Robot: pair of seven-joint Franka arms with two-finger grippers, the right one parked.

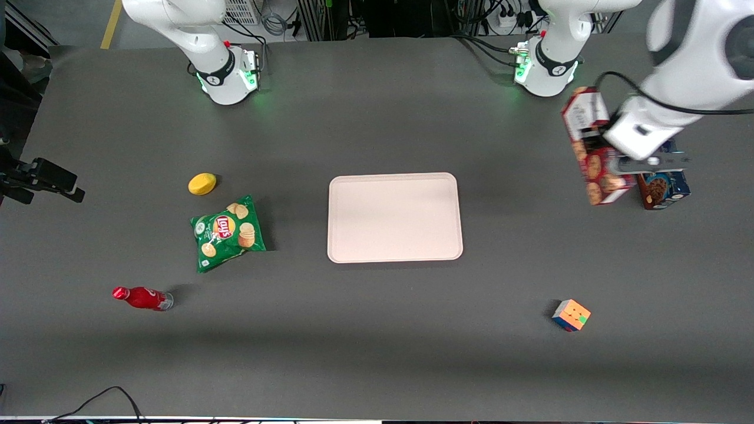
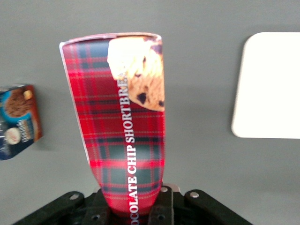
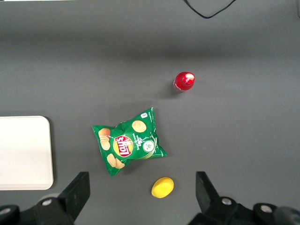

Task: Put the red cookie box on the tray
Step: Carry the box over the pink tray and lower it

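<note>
Gripping the red cookie box (image 1: 594,147), pincer (image 1: 619,162) hangs sideways of tray (image 1: 394,217).

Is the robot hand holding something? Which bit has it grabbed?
Yes. The gripper, toward the working arm's end of the table, grips the red cookie box around its middle, fingers squeezing its sides beside the blue box.

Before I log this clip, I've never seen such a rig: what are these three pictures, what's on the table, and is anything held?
Two robot arms stand at a grey table. One picture looks down from the front; two come from cameras on the arms' wrists. The working arm's pincer, toward its own end of the table, is shut on the red cookie box, lifted beside a blue cookie box. The tray lies mid-table with nothing on it. Also there: a Lay's chip bag, a lemon, a red bottle and a puzzle cube.
</note>
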